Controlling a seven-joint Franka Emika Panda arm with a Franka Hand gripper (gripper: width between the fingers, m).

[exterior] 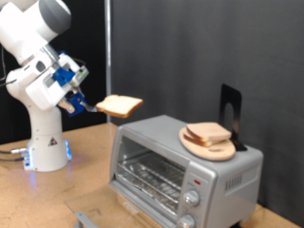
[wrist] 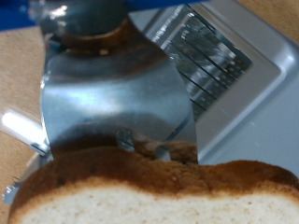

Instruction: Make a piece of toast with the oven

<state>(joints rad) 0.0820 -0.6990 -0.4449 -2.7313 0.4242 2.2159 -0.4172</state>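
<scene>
One slice, the toast point(exterior: 121, 105), rests on a metal spatula held in my gripper point(exterior: 95, 105), above and beside the oven point(exterior: 185, 163) — such a thin support could let it tilt or drop.

A round wooden board point(exterior: 207, 144) carries stacked bread slices point(exterior: 208, 134), with a black upright stand point(exterior: 230, 110) at its one o'clock, against a dark curtain point(exterior: 190, 47), above a wooden tabletop point(exterior: 57, 195).
</scene>
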